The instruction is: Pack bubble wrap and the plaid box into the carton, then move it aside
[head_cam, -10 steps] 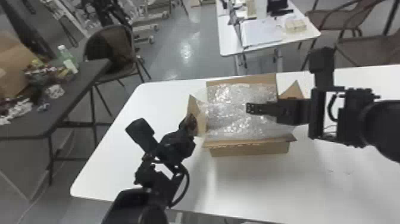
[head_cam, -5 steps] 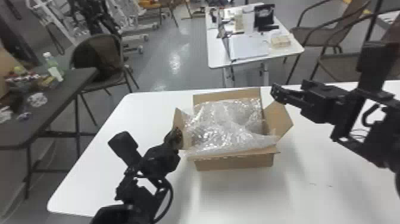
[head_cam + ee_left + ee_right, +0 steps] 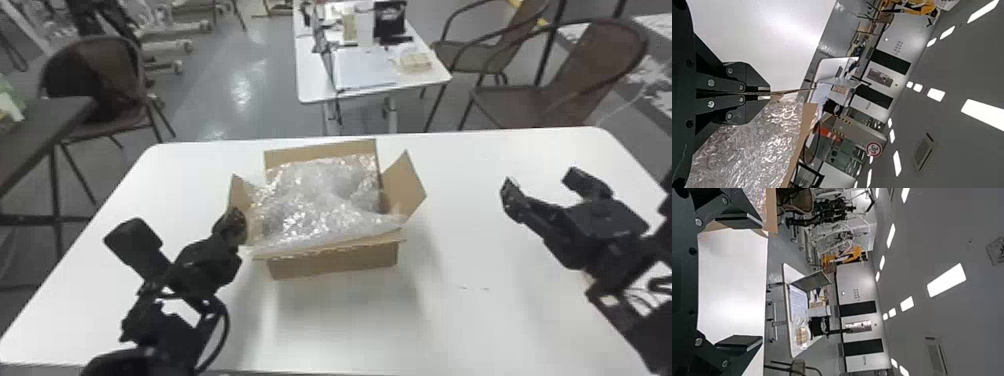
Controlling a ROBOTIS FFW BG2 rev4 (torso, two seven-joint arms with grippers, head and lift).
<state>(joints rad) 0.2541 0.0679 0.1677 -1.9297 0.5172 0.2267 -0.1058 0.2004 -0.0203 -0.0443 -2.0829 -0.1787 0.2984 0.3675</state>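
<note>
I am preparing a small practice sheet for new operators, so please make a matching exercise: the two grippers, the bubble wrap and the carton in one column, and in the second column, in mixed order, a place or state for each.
1. Left gripper
2. Right gripper
3. Bubble wrap
4. Carton

A. Clear and crinkled, inside the carton
B. Jaws apart, to the right of the carton
C. On the white table, open at the top
D. Jaws shut on a side flap

Pairs: 1-D, 2-B, 3-A, 4-C
</note>
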